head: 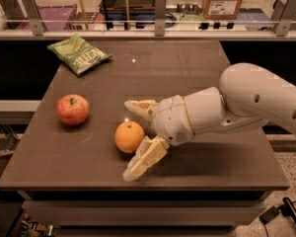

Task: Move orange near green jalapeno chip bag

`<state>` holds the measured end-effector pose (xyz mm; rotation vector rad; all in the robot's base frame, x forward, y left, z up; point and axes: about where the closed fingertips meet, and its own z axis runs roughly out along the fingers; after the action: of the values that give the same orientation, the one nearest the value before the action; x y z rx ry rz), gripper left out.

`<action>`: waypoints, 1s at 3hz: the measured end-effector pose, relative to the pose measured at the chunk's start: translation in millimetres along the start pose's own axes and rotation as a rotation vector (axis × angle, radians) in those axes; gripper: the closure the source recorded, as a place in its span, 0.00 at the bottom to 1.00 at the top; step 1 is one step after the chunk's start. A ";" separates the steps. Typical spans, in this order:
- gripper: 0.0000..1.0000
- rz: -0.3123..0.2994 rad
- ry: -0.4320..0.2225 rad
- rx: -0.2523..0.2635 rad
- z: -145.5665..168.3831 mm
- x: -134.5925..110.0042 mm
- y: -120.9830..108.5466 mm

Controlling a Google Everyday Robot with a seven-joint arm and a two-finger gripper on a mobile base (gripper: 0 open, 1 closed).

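Note:
The orange [129, 137] sits on the dark table [187, 83], near the front and a little left of centre. My gripper [132, 139] is open around it from the right: one finger [139, 107] lies behind the orange and the other finger [144, 159] in front of it. The fingers straddle the fruit without closing on it. The green jalapeno chip bag [78, 55] lies flat at the far left corner of the table, well away from the orange.
A red-and-yellow apple [72, 109] stands left of the orange. My white arm [256, 100] reaches in from the right. A railing with posts and shelves of boxes [222, 1] runs behind the table's far edge.

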<state>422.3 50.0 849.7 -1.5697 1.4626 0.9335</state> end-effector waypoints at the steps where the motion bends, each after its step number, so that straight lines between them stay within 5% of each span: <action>1: 0.15 -0.004 0.001 -0.003 1.3 -1.7 1.0; 3: 0.60 -0.011 0.004 -0.007 3.5 -5.1 3.1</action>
<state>418.8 55.3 852.6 -1.5843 1.4530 0.9310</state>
